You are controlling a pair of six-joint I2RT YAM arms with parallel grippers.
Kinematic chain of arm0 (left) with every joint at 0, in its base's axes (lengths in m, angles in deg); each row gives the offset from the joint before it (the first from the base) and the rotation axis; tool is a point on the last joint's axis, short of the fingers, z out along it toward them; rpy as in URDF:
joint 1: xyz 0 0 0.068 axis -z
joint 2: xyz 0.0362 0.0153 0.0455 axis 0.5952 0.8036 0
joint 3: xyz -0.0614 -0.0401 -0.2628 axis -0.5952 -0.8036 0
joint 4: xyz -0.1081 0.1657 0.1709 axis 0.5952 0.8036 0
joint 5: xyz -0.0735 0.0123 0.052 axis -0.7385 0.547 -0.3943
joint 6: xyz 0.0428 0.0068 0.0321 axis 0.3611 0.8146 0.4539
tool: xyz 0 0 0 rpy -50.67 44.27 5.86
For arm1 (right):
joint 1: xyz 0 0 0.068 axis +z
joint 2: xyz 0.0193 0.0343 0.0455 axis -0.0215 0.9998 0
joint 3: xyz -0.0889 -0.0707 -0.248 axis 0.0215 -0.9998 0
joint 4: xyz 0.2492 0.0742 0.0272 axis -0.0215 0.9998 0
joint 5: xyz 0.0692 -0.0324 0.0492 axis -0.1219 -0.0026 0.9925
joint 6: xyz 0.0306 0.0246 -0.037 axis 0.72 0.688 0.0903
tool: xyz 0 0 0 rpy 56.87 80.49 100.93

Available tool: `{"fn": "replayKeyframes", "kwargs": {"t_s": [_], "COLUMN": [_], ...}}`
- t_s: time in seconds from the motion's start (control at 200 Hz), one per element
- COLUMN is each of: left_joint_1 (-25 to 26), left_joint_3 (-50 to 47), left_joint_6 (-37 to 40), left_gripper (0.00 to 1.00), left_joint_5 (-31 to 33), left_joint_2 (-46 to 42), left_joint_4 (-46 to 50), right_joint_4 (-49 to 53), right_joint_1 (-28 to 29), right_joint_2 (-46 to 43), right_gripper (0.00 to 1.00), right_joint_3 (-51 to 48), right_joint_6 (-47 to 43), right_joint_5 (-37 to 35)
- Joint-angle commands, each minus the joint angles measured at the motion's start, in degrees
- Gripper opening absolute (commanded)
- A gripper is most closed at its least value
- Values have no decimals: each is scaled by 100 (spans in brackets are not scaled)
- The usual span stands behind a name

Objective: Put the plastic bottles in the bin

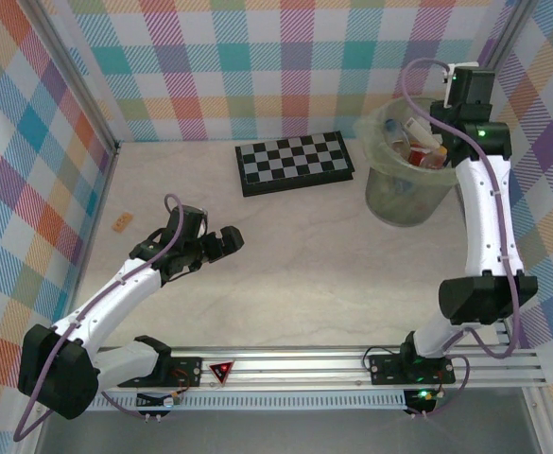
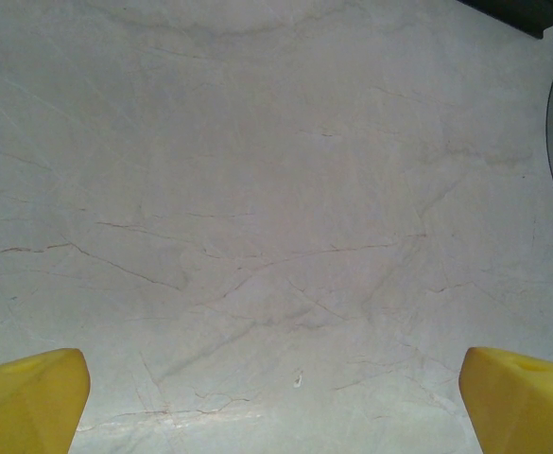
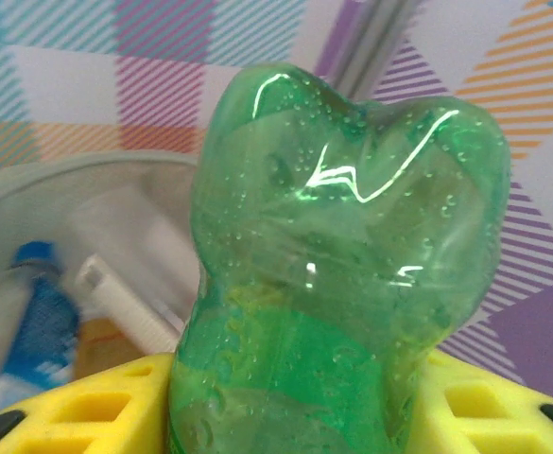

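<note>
1. Plainly, the pale marbled table [image 1: 295, 274] was the widest thing, with the bin [image 1: 399, 199] standing at its far right, just beside the checkerboard [image 1: 295, 161].
2. The bin already held several plastic bottles [image 1: 418, 144], one with a blue label among them.
3. The right gripper [image 3: 285, 416] hung over the bin's mouth, its yellow fingers [image 3: 484, 407] clamped on a green bottle [image 3: 342, 265], base pointing away from the wrist.
4. The left gripper [image 2: 276, 402] hovered over bare table at the left, well apart from the bin, fingers wide apart and holding nothing.
5. A small tan block [image 1: 121, 222] lay near the left wall.
6. The step in hand looked like the drop. The next move would call for spreading the right fingers while the green bottle sat inside the rim, then lifting straight up.
</note>
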Motion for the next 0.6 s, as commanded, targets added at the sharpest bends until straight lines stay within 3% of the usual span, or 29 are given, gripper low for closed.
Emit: {"fn": "replayKeyframes", "kwargs": {"t_s": [0.0,0.2,0.37,0.475,0.595], "left_joint_1": [-46,-46,-46,-46,-47], "left_joint_3": [27,-8,-72,-63,-37], "left_joint_6": [-14,15,-4,-14,10], "left_gripper": [100,100,100,100,100], "left_joint_5": [-29,65,57,33,41], "left_joint_2": [-179,-329,-299,-245,-215], "left_joint_4": [-20,122,53,28,29], "right_joint_4": [-730,-593,270,1309,1660], "right_joint_1": [-209,-644,-897,-1076,-1200], "right_joint_2": [318,896,1528,1965,2021], "right_gripper": [46,48,50,54,58], "right_joint_3": [-5,308,917,1507,1442], "right_joint_6": [-134,-23,-40,-72,-72], "right_joint_5": [-229,177,1088,2077,2888]}}
